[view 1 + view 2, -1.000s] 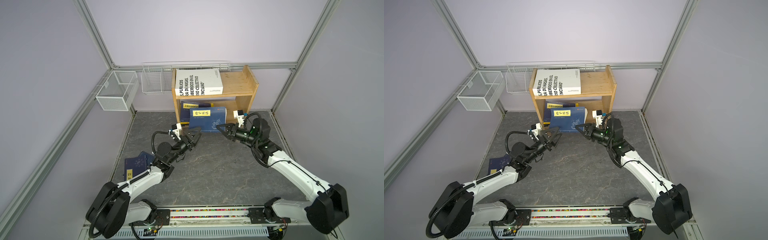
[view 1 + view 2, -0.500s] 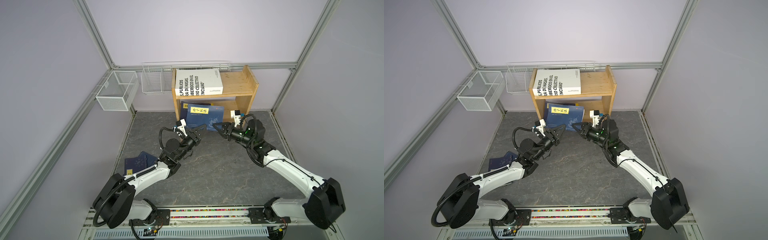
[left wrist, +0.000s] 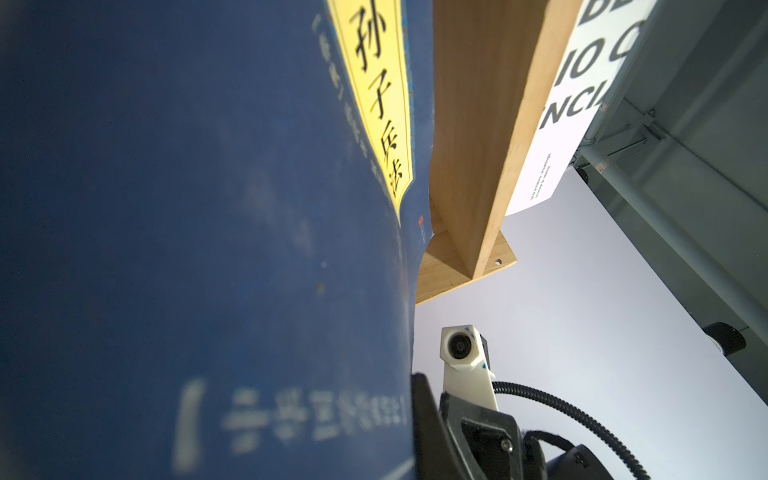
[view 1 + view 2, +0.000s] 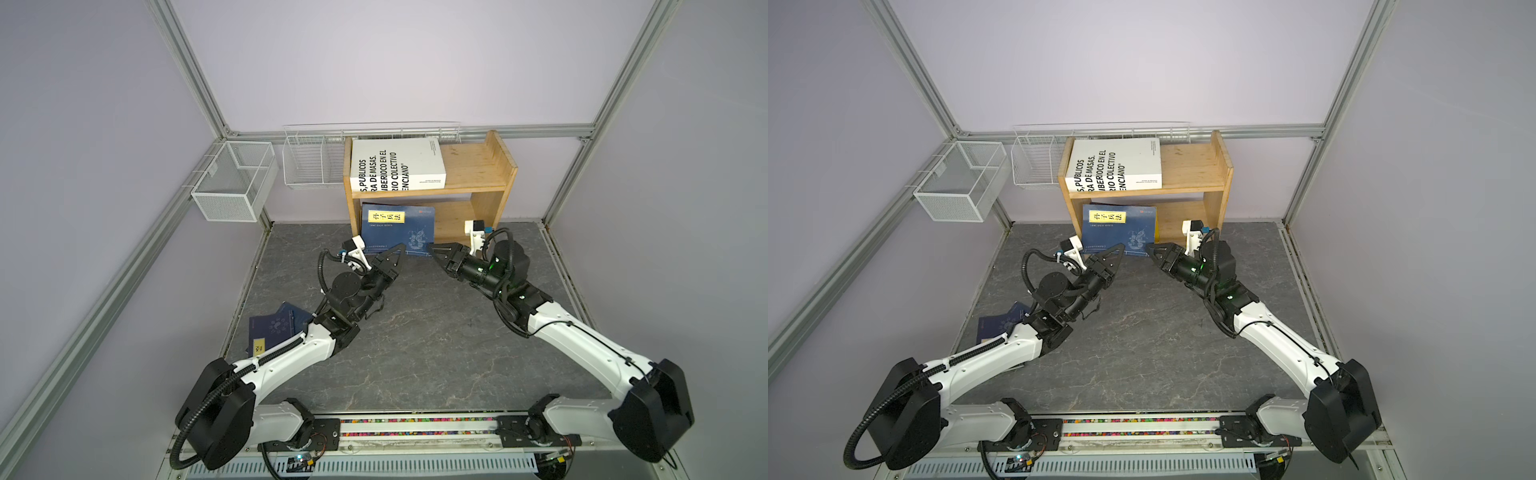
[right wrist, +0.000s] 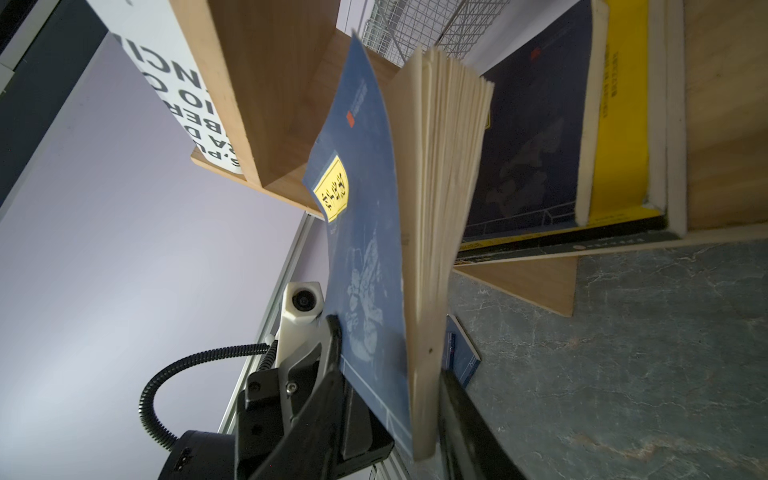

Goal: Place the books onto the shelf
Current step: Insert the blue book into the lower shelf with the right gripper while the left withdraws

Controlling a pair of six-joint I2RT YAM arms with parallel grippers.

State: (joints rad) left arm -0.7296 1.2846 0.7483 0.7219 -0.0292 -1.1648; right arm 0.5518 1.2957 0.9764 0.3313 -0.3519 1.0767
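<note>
Left gripper (image 4: 395,250) pinches the navy book (image 4: 397,226) at its lower edge, centre frame, before the shelf (image 4: 478,166); right gripper (image 4: 434,250) alongside, spread unclear.

Your left arm (image 4: 286,357) covers part of the navy books (image 4: 272,328) at the left edge of the counter (image 4: 436,345). In both top views your held navy book (image 4: 397,228) hides most of the lower-tier stack (image 5: 619,124) on the shelf (image 4: 490,174). Its small print (image 3: 316,415) is blurred up close.

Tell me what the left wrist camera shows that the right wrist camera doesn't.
Left wrist only: the right arm's wrist camera. Right wrist only: the left claw clamped on the navy book, its fanned pages, other books in the lower shelf, grey tabletop. Both: that navy book, the pine shelf, the white book.
</note>
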